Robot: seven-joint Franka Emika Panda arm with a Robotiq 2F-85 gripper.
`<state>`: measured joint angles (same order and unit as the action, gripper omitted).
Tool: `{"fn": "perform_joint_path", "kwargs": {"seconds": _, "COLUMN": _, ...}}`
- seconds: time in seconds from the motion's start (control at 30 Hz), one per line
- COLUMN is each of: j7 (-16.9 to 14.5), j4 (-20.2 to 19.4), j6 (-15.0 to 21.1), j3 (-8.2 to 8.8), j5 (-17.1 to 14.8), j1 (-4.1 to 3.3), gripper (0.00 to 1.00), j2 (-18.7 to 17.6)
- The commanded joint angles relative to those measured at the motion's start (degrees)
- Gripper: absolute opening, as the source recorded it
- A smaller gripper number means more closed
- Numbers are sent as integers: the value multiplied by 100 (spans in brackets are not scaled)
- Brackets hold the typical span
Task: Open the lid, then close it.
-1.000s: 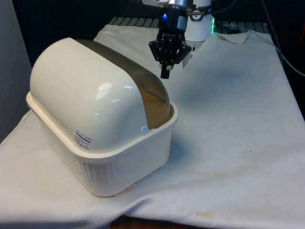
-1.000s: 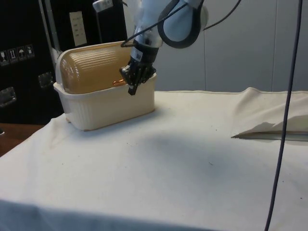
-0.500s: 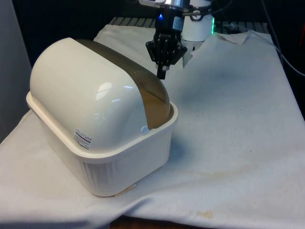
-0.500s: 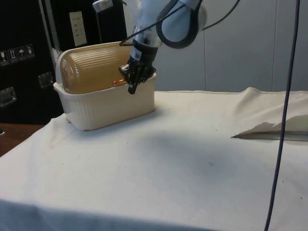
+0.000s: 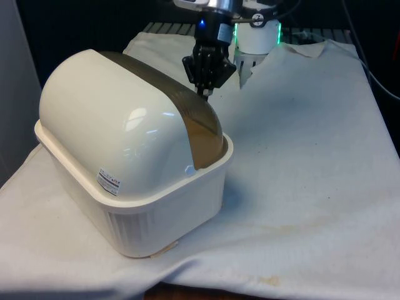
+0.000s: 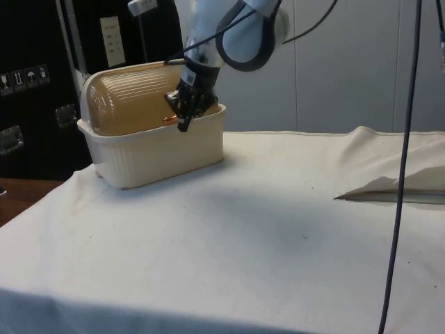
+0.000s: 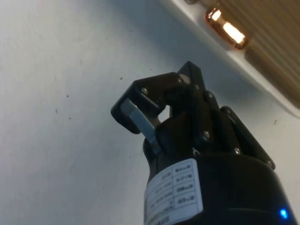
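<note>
A cream bread box (image 5: 156,206) with a ribbed amber roll-top lid (image 5: 199,122) stands at the front view's left, its lid down. In the side view the lid (image 6: 132,101) reaches down to the box rim, and a small copper handle (image 6: 169,120) sits at its lower edge. My black gripper (image 5: 205,92) hangs shut with nothing in it, just behind the lid's far end. From the side, the gripper (image 6: 183,125) is right beside the handle, at the rim. In the wrist view the gripper (image 7: 143,117) is over the cloth, a short way from the copper handle (image 7: 226,29).
White cloth (image 5: 300,162) covers the table to the front view's right of the box. A raised fold of cloth (image 6: 389,184) lies at the side view's right. A dark cable (image 6: 403,167) hangs down there.
My gripper has moved towards the front view's left and closer to the box, from beside the rim to right at the lid's handle. The lid has not moved.
</note>
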<state>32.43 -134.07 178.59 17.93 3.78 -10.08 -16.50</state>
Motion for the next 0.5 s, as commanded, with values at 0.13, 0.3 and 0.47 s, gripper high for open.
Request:
{"fn": "perform_joint_path", "kwargs": {"seconds": 0.13, "j7": 63, "j4": 109, "j6": -6, "j3": 80, "j5": -11, "j1": 17, "gripper": 0, "j2": -86}}
{"fn": "perform_joint_path", "kwargs": {"seconds": 0.3, "j7": 109, "j4": 120, "j6": -17, "j3": 126, "j5": -11, "j1": 17, "gripper": 0, "j2": -86}}
{"fn": "perform_joint_path", "kwargs": {"seconds": 0.47, "j7": 201, "j4": 132, "j6": -29, "j3": 166, "j5": -11, "j1": 23, "gripper": 0, "j2": -74}}
